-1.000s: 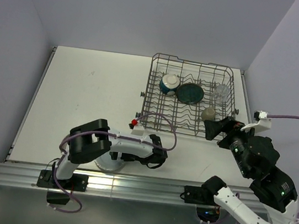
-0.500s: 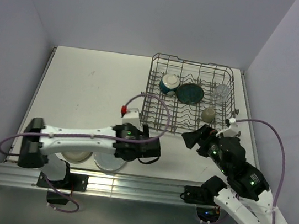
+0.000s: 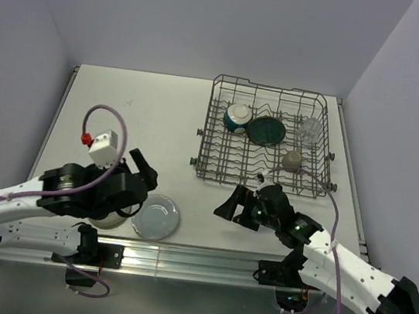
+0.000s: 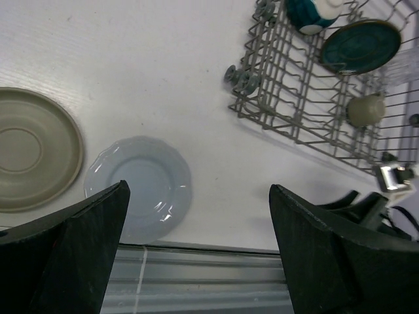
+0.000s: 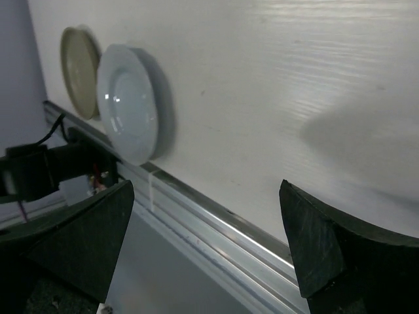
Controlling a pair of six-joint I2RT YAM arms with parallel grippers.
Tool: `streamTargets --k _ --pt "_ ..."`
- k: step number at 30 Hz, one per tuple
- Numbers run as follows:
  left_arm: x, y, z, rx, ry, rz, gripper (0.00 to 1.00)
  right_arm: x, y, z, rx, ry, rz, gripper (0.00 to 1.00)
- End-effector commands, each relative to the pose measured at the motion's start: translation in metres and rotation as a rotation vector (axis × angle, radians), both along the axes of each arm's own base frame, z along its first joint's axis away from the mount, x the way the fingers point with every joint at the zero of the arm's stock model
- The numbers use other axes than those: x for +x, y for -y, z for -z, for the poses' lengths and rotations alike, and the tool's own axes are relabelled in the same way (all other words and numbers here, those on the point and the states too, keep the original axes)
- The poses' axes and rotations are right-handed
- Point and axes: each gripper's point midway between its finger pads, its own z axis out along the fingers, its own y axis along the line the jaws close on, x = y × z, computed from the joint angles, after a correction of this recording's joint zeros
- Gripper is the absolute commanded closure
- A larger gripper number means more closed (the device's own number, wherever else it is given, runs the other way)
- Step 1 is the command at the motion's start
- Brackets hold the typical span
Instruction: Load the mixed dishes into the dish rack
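The dish rack (image 3: 222, 176) stands at the back right and holds the teal bowl (image 3: 237, 116), dark teal plate (image 3: 266, 131), clear glass (image 3: 311, 128) and small mug (image 3: 292, 160). The pale blue plate (image 3: 156, 217) lies flat near the table's front edge. The grey-beige plate (image 3: 111, 220) lies to its left, mostly hidden under my left arm. My left gripper (image 3: 144, 167) is open and empty above and left of the blue plate (image 4: 139, 188). My right gripper (image 3: 228, 205) is open and empty, low in front of the rack, facing the blue plate (image 5: 127, 103).
The table's front edge is a metal rail (image 3: 203, 259). Grey walls close in on the left, back and right. The left wrist view shows the grey-beige plate (image 4: 29, 149), the rack (image 4: 294, 134) and my right gripper (image 4: 366, 199) beside the rack's near corner.
My left arm has swung back to the left and uncovered the blue plate. My right arm has dropped from beside the rack and reached left along the table's front.
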Motion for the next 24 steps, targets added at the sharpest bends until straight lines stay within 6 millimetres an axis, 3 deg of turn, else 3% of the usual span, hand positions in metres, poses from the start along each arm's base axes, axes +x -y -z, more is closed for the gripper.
streamTargets --k 1,2,4,5,7,8,10,11,13,14,16,17,19,20,22,23,24 --pt "0.002 -0.008 -0.009 -0.090 0.059 0.010 0.06 0.011 -0.040 -0.032 0.205 0.071 -0.038 0.00" --pt "0.001 -0.008 -0.010 -0.112 0.064 0.022 0.06 0.005 -0.050 -0.023 0.219 0.020 -0.061 0.00" --pt "-0.002 -0.007 -0.009 -0.162 0.076 0.047 0.07 0.000 -0.067 -0.025 0.280 0.028 -0.091 0.00" --pt "-0.002 -0.008 -0.004 -0.161 0.076 0.053 0.07 -0.002 -0.072 -0.012 0.263 -0.018 -0.081 0.00" --pt "-0.004 -0.011 -0.006 -0.189 0.083 0.057 0.07 0.003 -0.085 -0.013 0.275 0.007 -0.070 0.00" --pt "-0.005 -0.013 -0.005 -0.194 0.081 0.058 0.07 0.001 -0.091 0.003 0.237 -0.028 -0.074 0.00" --pt "-0.006 -0.016 -0.004 -0.195 0.079 0.060 0.07 -0.002 -0.111 0.001 0.238 -0.029 -0.106 0.00" --pt "-0.007 -0.018 -0.005 -0.197 0.077 0.060 0.07 -0.004 -0.117 0.018 0.204 -0.065 -0.109 0.00" --pt "-0.008 -0.021 -0.005 -0.202 0.076 0.059 0.07 -0.006 -0.138 0.011 0.264 -0.048 -0.140 0.02" --pt "-0.008 -0.023 -0.005 -0.201 0.074 0.057 0.07 -0.007 -0.141 0.027 0.250 -0.083 -0.133 0.03" --pt "-0.010 -0.025 -0.005 -0.214 0.073 0.059 0.07 -0.006 -0.156 0.021 0.328 -0.077 -0.145 0.06" --pt "-0.010 -0.025 -0.005 -0.220 0.076 0.062 0.07 -0.008 -0.159 0.036 0.322 -0.115 -0.138 0.08" --pt "-0.012 -0.026 -0.005 -0.231 0.077 0.072 0.07 -0.008 -0.175 0.028 0.399 -0.103 -0.162 0.13" --pt "-0.012 -0.026 -0.006 -0.237 0.079 0.072 0.07 -0.009 -0.177 0.043 0.389 -0.137 -0.150 0.14" --pt "-0.012 -0.028 -0.007 -0.247 0.082 0.074 0.07 -0.011 -0.189 0.039 0.434 -0.122 -0.161 0.20" --pt "-0.012 -0.028 -0.007 -0.249 0.083 0.077 0.08 -0.011 -0.191 0.051 0.417 -0.141 -0.149 0.22" --pt "-0.012 -0.029 -0.008 -0.251 0.086 0.075 0.08 -0.011 -0.197 0.050 0.430 -0.139 -0.155 0.31"
